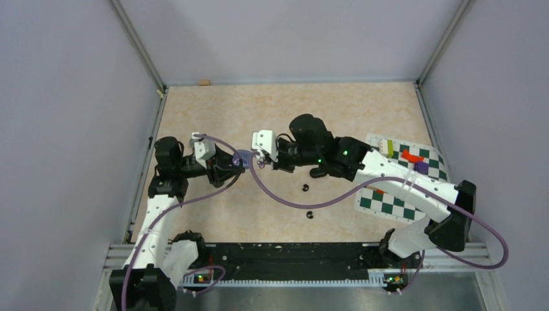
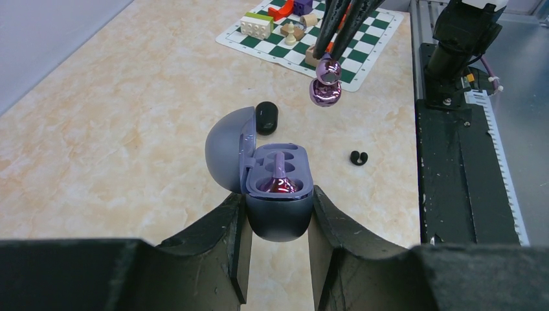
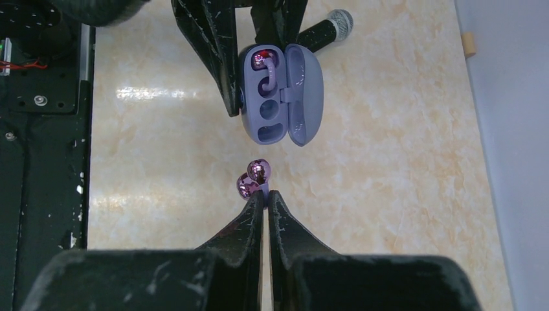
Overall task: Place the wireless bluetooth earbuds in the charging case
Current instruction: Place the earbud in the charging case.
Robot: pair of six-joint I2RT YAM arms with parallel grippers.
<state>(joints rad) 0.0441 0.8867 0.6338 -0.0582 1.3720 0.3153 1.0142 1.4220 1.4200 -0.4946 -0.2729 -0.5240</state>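
Purple earbud (image 3: 254, 179) poised beside the open charging case (image 3: 277, 97).
Left end effector (image 2: 278, 199) clamps the case steady; right end effector (image 3: 265, 195) pinches the earbud for seating.

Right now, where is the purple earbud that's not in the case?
In the right wrist view, the loose purple earbud is pinched in the right gripper, mid-air, just short of the open purple case the left gripper holds.

Open purple case (image 2: 278, 217) holds one purple earbud (image 2: 280, 186); second purple earbud (image 2: 325, 87) hovers nearby.
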